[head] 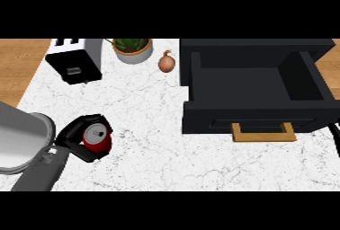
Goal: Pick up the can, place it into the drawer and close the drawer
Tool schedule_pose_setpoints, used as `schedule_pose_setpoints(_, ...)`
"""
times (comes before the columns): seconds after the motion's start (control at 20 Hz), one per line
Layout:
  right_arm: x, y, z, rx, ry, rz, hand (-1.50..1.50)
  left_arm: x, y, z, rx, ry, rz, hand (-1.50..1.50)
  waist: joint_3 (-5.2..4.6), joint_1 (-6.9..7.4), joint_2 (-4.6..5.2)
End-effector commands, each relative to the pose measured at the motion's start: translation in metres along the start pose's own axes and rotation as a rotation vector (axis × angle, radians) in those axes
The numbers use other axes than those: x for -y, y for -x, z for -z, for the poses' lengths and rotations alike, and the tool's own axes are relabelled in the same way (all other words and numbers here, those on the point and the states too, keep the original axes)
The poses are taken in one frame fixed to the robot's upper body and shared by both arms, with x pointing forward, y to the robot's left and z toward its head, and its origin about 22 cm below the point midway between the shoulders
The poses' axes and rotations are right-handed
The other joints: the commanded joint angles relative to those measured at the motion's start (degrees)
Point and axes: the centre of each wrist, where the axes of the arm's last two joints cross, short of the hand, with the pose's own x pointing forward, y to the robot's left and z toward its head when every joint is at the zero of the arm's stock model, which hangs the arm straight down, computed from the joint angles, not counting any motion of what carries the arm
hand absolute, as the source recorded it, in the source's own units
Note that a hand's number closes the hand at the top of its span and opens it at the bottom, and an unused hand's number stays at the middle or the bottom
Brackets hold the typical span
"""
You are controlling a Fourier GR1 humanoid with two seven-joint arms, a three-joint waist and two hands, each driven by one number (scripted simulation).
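Observation:
A red can (pixel 97 138) with a silver top stands on the white marble counter (pixel 166 148) at the lower left. My left hand (pixel 76 137) curls round it, fingers above and thumb below. The black drawer (pixel 256 87) is pulled open at the right, its inside bare, with a tan handle (pixel 263 133) on its front. At the far right edge only a thin black sliver shows, possibly my right hand (pixel 334 137); whether it is open or shut is hidden.
A black and white toaster (pixel 74 60) stands at the back left. Beside it are a potted plant (pixel 133 48) and a brown onion (pixel 167 63). Wooden floor (pixel 16 72) shows past the counter's left edge.

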Motion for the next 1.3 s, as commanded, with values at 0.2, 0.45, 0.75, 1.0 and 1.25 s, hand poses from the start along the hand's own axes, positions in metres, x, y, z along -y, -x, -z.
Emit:
schedule_pose_setpoints(0.2, 0.008, 0.013, -0.002, 0.002, 0.02, 0.009, -1.5, -0.005, -0.013, 0.007, 0.123, -0.157, -0.127, 1.5, 0.07, 0.53, -0.12)
schedule_pose_setpoints(0.45, 0.011, 0.007, -0.011, -0.001, 0.021, 0.01, -1.5, 0.019, 0.004, 0.012, 0.095, -0.677, -0.159, 1.5, 0.15, 1.16, -0.38)
schedule_pose_setpoints(0.75, 0.008, 0.0, 0.004, 0.006, 0.024, 0.009, -1.5, 0.056, -0.036, 0.042, 0.18, -0.659, -0.127, 1.5, 0.09, 1.15, -0.33)
schedule_pose_setpoints(1.0, 0.007, -0.013, -0.007, 0.002, 0.022, -0.014, -1.5, 0.061, -0.102, 0.058, 0.201, -0.594, -0.09, 1.5, 0.07, 0.87, -0.33)
schedule_pose_setpoints(1.25, 0.001, -0.003, -0.019, 0.018, 0.018, 0.011, -1.5, 0.092, -0.156, 0.09, 0.249, -0.56, -0.032, 1.5, 0.07, 0.24, -0.25)
